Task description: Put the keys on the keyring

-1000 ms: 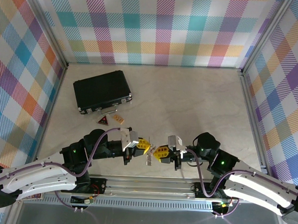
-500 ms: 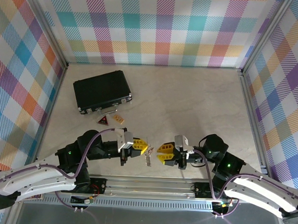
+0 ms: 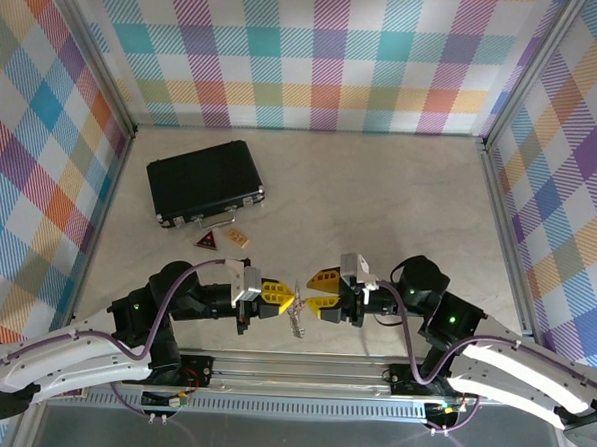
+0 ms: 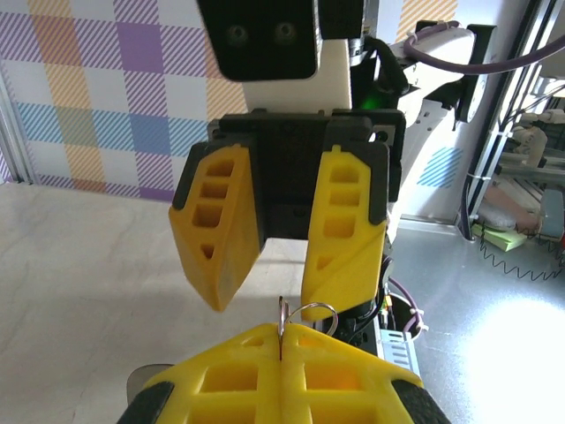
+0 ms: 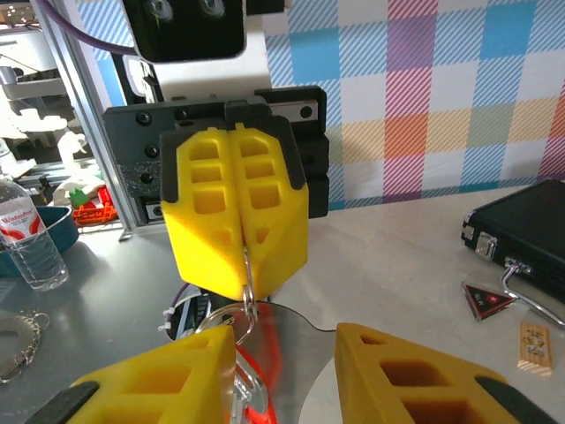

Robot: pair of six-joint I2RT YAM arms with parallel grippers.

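Looks partway at best. Shows the left gripper (image 3: 287,299) pressed together on the thin wire of the keyring (image 3: 295,319), holding it up off the table near the front edge. Shows the right gripper (image 3: 313,292) facing it just beside, spread and pinching nothing. Catches, from the right wrist, a red smear under the pinched loop, probably the head of the key (image 5: 262,353), too blurred to say whether threaded on or merely hanging against the ring. Leaves, by that reckoning, the threading itself or at least a check of it. Beyond that, sits inside bright plaid walls (image 3: 317,54) on three sides, over a pale marbled table (image 3: 399,209) with a metal rail (image 3: 301,365) along the near edge. Holds a shut black case (image 3: 203,181) at the left rear, well apart from the grippers, and just in front of it a dark triangular tag (image 3: 205,241) beside a tan tag (image 3: 238,238).
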